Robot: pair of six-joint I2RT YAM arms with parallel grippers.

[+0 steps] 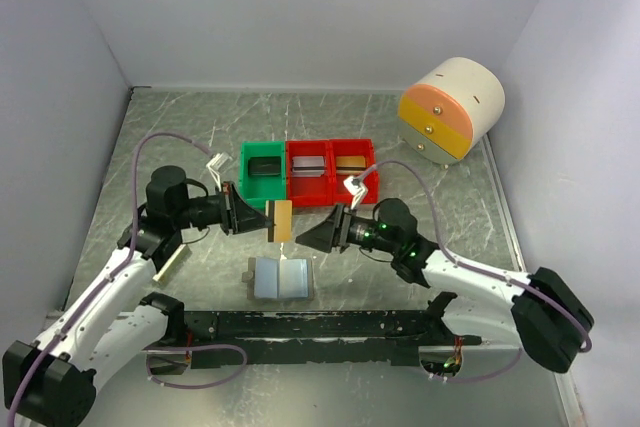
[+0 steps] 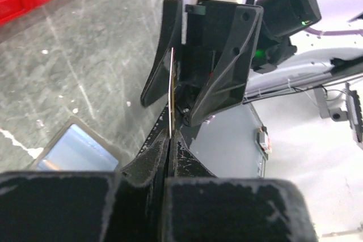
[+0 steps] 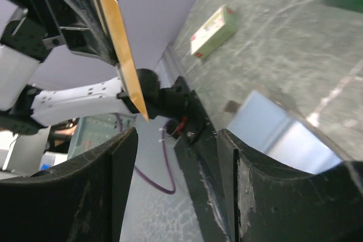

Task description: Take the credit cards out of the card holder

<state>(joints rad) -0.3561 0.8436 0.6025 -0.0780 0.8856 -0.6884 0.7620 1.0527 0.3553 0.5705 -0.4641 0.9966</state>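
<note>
My left gripper is shut on an orange-tan credit card and holds it upright above the table. In the left wrist view the card shows edge-on between my closed fingers, with the gripper pinching its lower end. My right gripper is open and empty, facing the card from the right, a little apart. In the right wrist view the card hangs beyond my open right gripper. The card holder lies open on the table below, its pale blue pockets up; it also shows in both wrist views.
A green bin and two red bins stand in a row behind the grippers. A round cream and orange drawer unit sits at the back right. A small white-and-red box lies on the table to the left.
</note>
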